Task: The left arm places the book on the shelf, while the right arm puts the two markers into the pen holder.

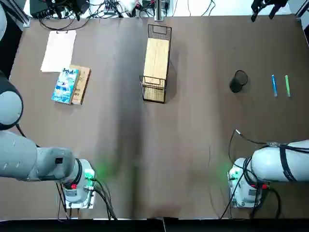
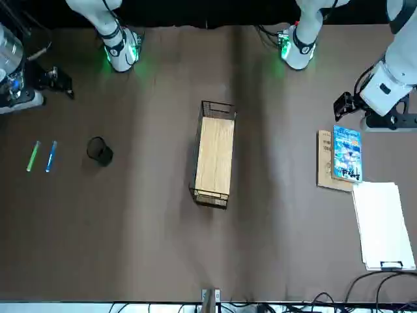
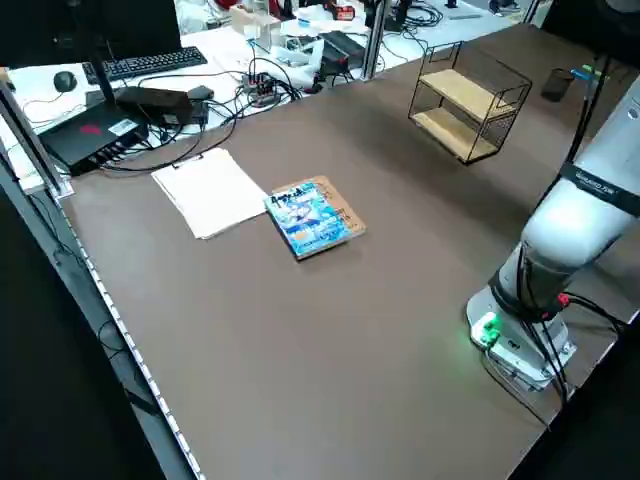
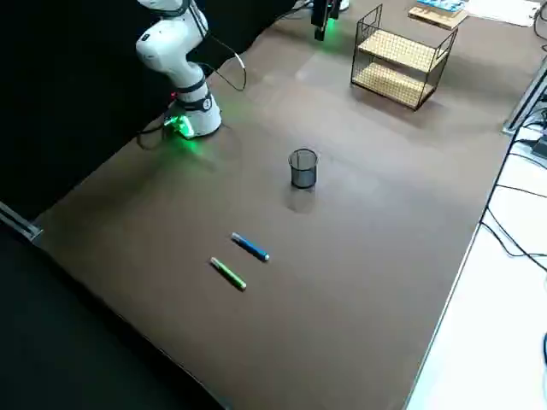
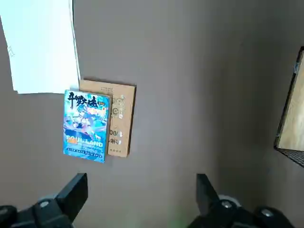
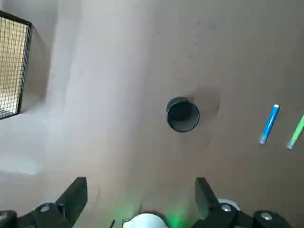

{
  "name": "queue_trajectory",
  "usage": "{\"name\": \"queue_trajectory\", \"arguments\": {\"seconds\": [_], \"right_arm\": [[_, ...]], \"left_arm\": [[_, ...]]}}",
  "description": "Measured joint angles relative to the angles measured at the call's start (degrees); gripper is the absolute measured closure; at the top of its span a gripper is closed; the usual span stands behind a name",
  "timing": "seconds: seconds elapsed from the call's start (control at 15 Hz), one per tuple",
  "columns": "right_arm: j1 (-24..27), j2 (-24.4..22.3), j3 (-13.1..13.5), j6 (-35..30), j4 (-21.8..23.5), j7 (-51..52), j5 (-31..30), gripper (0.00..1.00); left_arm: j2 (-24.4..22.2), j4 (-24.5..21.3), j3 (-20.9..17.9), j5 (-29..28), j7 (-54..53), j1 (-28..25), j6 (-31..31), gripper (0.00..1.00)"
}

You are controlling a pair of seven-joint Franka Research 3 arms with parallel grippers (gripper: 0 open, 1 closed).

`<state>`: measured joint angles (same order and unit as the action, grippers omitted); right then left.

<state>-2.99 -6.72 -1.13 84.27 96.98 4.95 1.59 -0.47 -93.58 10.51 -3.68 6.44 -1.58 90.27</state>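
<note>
The light-blue book (image 1: 65, 86) lies flat at the table's far left, partly on a brown book (image 1: 81, 84); it also shows below the left wrist camera as the book (image 5: 85, 123). The shelf (image 1: 157, 63) stands mid-table at the back. My left gripper (image 5: 140, 192) hangs open high above the book, holding nothing. The black pen holder (image 1: 238, 80) stands upright at the right, with the blue marker (image 1: 274, 85) and the green marker (image 1: 287, 85) lying side by side to the right of it. My right gripper (image 6: 141, 190) is open and raised well above the pen holder (image 6: 183, 114).
A white paper sheet (image 1: 59, 50) lies behind the two books. Cables and a keyboard (image 3: 145, 63) sit off the table's far edge. Both arm bases (image 1: 79, 186) glow green at the near edge.
</note>
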Motion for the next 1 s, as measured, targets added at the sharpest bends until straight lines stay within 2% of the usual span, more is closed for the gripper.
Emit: {"name": "queue_trajectory", "arguments": {"seconds": [0.47,0.67,0.87,1.0], "right_arm": [[0.1,-1.3,0.9,-1.3,1.2,-0.4,-0.1,0.00],[0.3,-1.3,1.2,1.1,1.2,-0.8,-0.1,0.00],[1.0,-1.3,1.3,1.7,1.2,-1.1,-0.1,0.00],[3.1,-1.3,1.4,1.5,1.4,-1.5,-0.1,0.00]], "left_arm": [[0.0,-0.1,-0.4,1.2,0.3,-1.5,-0.1,0.00],[1.3,-1.9,-0.5,0.5,-1.7,-6.1,-2.2,0.00],[5.7,-2.5,-0.8,-4.9,-8.8,-12.1,-2.6,0.00],[8.9,-2.5,-0.9,-7.2,-14.6,-15.9,-0.6,0.00]]}}
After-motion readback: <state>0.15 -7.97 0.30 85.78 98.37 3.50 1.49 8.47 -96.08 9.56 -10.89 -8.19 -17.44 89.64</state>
